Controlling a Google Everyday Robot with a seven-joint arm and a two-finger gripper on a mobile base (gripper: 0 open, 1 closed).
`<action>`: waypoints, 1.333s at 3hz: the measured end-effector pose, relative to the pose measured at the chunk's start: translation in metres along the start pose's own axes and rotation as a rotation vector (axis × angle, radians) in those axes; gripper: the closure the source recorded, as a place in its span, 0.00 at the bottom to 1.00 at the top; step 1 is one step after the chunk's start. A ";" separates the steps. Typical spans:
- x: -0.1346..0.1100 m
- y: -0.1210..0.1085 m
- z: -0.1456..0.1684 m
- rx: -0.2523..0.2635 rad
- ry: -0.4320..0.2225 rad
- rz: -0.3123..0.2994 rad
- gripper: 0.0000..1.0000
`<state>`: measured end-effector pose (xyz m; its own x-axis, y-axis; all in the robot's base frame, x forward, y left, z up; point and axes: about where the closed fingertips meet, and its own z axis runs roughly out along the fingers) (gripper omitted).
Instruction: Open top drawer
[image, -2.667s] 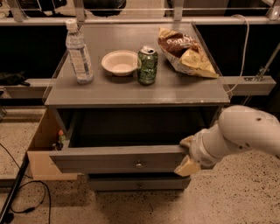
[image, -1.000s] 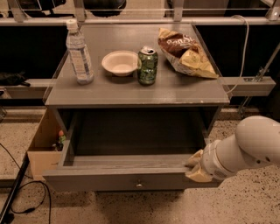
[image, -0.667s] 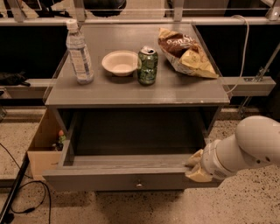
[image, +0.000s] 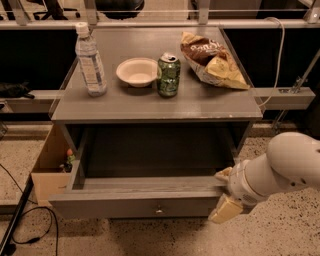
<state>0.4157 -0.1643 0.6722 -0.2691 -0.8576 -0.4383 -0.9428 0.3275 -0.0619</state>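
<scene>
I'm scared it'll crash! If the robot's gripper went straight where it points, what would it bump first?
Probably the wide grey wooden top drawer: the gripper sits at its front's right end, pointing toward it. Depth is unclear, so it may already touch.

Likely a robot test lab: a speckled floor (image: 285, 235), a metal rail (image: 150, 23) behind a lone grey cabinet (image: 150, 106), and a cardboard box (image: 46, 182) beside it. The robot's gripper (image: 223, 192) sits at the open drawer's (image: 125, 206) right front corner.
</scene>
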 end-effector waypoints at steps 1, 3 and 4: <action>0.000 0.000 0.000 0.000 0.000 0.000 0.04; 0.000 0.000 0.000 0.000 0.000 0.000 0.37; 0.021 0.021 -0.004 -0.021 0.057 0.005 0.68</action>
<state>0.3896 -0.1770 0.6648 -0.2835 -0.8774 -0.3871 -0.9453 0.3236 -0.0412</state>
